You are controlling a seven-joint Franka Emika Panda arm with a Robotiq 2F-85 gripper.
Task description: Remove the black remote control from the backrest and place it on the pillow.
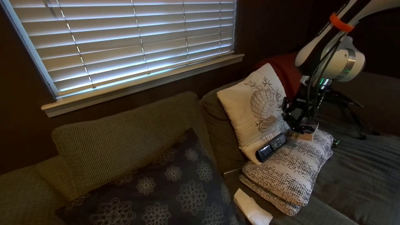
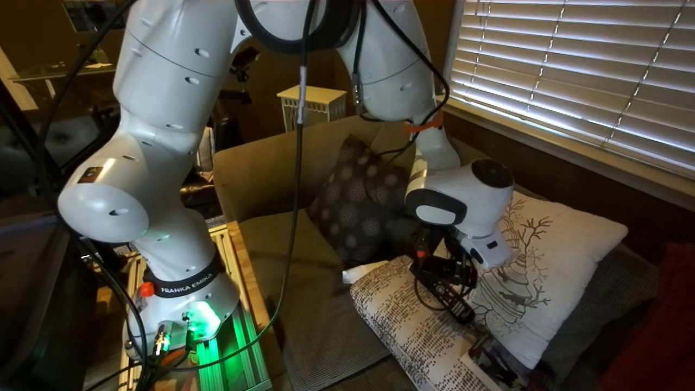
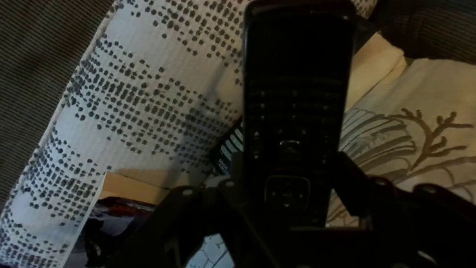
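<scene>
One black remote held over the edge of the pillow

The pincer grips the remote: in the wrist view a finger stands against each of its long sides, the keys face the camera, and its glossy end points away from the palm. It hangs over the pillow's edge, on the side where the shell cushion leans. Whether it touches anything below I cannot tell.

A second remote, with pale grey buttons, lies at that same edge of the pillow, partly hidden by the held one. A dark remote shows close by the pincer in both exterior views; which of the two it is, I cannot tell.

A block with a picture face rests on one end of the pillow, which is low and pale with dark specks. Just beside the pillow's opposite end lies a white piece, paper or cloth; past that, apart from the pillow, leans a dark cushion with pale flower rings. The olive-brown backrest rises behind the pillow, the shell cushion between them, and a red cloth lies past that cushion. Blinds hang higher than the pillow, well apart. The arm arches to the pillow from a base glowing green, well apart from it.
</scene>
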